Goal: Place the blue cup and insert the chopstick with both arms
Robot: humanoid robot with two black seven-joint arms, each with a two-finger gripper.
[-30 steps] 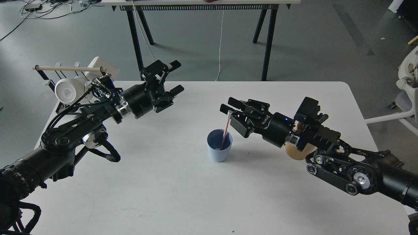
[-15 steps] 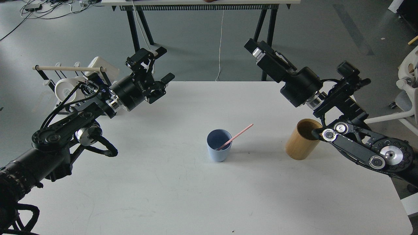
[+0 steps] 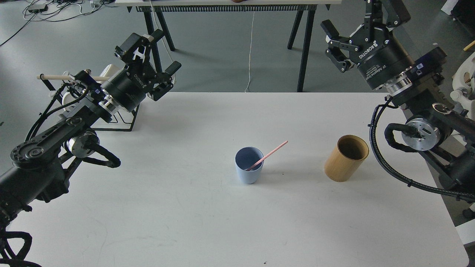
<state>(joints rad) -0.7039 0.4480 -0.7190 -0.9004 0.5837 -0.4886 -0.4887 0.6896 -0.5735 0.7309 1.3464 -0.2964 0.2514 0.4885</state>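
Observation:
The blue cup (image 3: 249,165) stands upright near the middle of the white table (image 3: 178,215). One pale pink chopstick (image 3: 271,151) rests in it, leaning over the rim toward the right and back. My left gripper (image 3: 163,52) is open and empty, raised above the table's back left corner, far from the cup. My right gripper (image 3: 354,16) is open and empty, raised high beyond the table's back right edge, with one finger partly cut off by the frame's top.
A tan bamboo cylinder (image 3: 347,158) stands upright to the right of the cup. A black wire mug rack (image 3: 122,122) with a wooden rod (image 3: 55,77) and white mugs sits at the back left, mostly behind my left arm. A trestle table stands behind.
My right gripper let go of the chopstick, which now leans in the cup, and rose up and back to the right. My left gripper also drew back and up to the left.

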